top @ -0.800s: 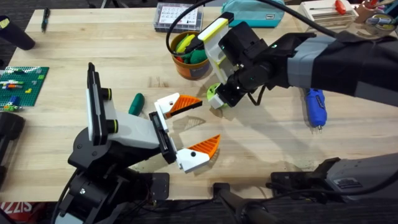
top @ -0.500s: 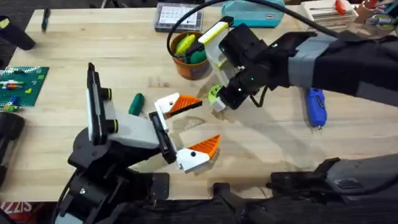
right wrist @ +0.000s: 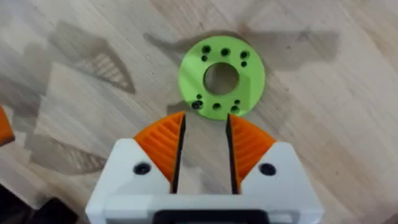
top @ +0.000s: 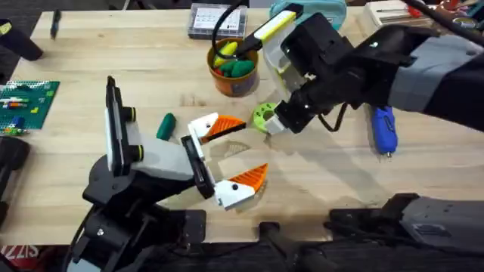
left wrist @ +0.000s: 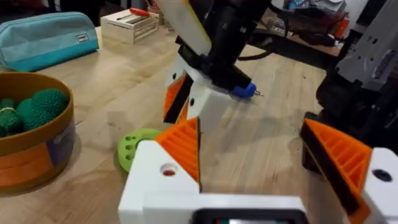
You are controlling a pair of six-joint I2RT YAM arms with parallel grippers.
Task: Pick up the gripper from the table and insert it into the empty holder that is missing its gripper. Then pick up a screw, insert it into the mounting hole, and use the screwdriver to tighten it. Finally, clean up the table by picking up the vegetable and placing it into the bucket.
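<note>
The screw holder is a lime-green disc with dark holes, lying flat on the wood just in front of the bucket (top: 234,81). My right gripper (top: 276,125) hovers right beside it. In the right wrist view the screw holder lies just beyond my right gripper (right wrist: 205,121), whose orange pads stand a little apart with nothing between them. My left gripper (top: 236,151) is wide open and empty, closer to me than the screw holder. The blue screwdriver (top: 383,128) lies at the right. The orange gripper finger already sits in its holder on my left gripper, its screw hole still empty, and screws sit in the lime-green disc.
The orange-brown bucket (left wrist: 37,158) holds green and yellow toy pieces. The vegetable, a dark green cylinder (top: 165,125), lies left of my left gripper. A clear parts box (top: 216,20) and a teal pouch (top: 333,15) sit at the back. A green brick plate (top: 26,102) is far left.
My right arm has shifted right and toward the back, and the screw holder now lies uncovered beside its fingers. The left arm has barely moved.
</note>
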